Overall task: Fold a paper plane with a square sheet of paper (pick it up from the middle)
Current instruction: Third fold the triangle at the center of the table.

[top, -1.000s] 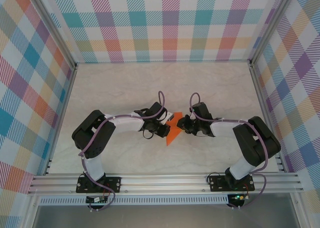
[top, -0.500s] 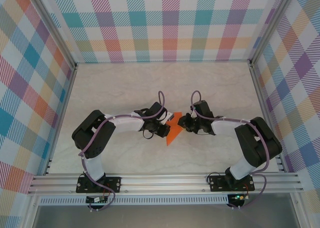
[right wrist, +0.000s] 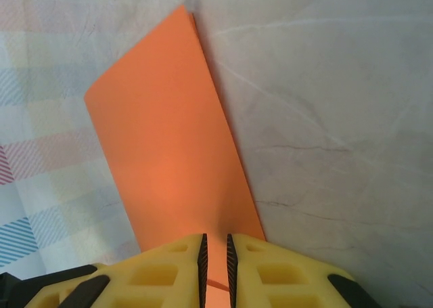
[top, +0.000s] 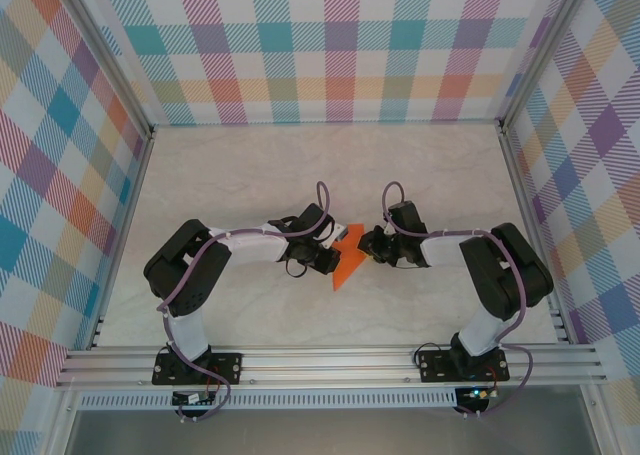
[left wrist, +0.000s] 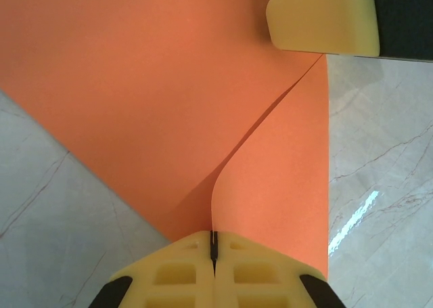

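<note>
The orange square sheet of paper (top: 346, 263), folded into a creased wedge pointing toward the near edge, sits at mid-table between both grippers. My left gripper (top: 330, 256) is shut on the paper's left side. In the left wrist view its jaws (left wrist: 214, 244) pinch a raised flap of the paper (left wrist: 155, 98), and a right fingertip (left wrist: 325, 17) rests at the far corner. My right gripper (top: 367, 247) meets the wedge's upper right edge. In the right wrist view its jaws (right wrist: 216, 252) stand a narrow slit apart with the paper (right wrist: 169, 139) running into the slit.
The marble tabletop (top: 400, 175) is walled by plaid panels on three sides. An aluminium rail (top: 330, 367) carrying both arm bases runs along the near edge. Both arms' elbows bend outward to left and right.
The right arm's elbow link has swung inward and the right gripper has shifted slightly at the paper's edge. The left arm and the paper have stayed put.
</note>
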